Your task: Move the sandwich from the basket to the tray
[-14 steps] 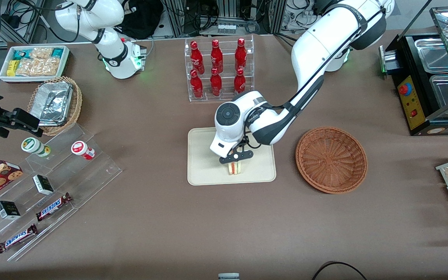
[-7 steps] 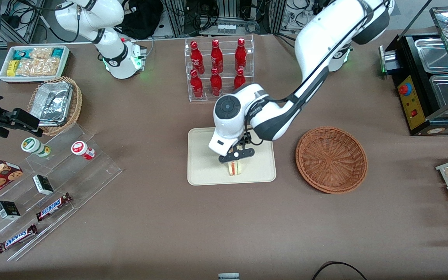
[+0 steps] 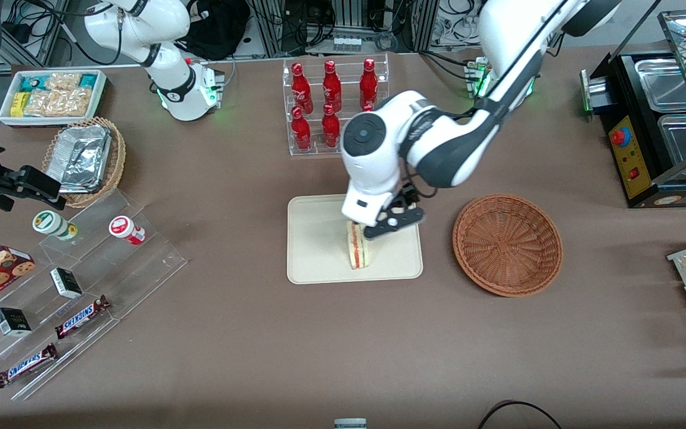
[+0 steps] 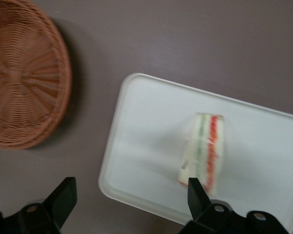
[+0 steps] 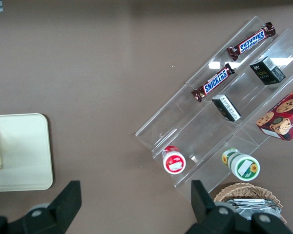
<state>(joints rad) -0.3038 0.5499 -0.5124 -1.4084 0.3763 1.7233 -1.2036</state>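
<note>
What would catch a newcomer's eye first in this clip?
The sandwich lying alone on the tray in the middle of the table, its red and green layers showing. The tool hangs open well above it, holding nothing. Beside the tray, toward the working arm's end, sits the brown basket, and red bottles stand in a clear rack farther from the front camera.

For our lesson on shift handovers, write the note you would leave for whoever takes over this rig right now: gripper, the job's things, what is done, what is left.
Gripper: open, empty, raised above the tray, toward its basket-side edge.
Sandwich: lying on the tray, clear of the gripper.
Basket: empty, beside the tray toward the working arm's end of the table.
Done: sandwich out of the basket and released on the tray.
Left: only to draw the arm clear.
</note>
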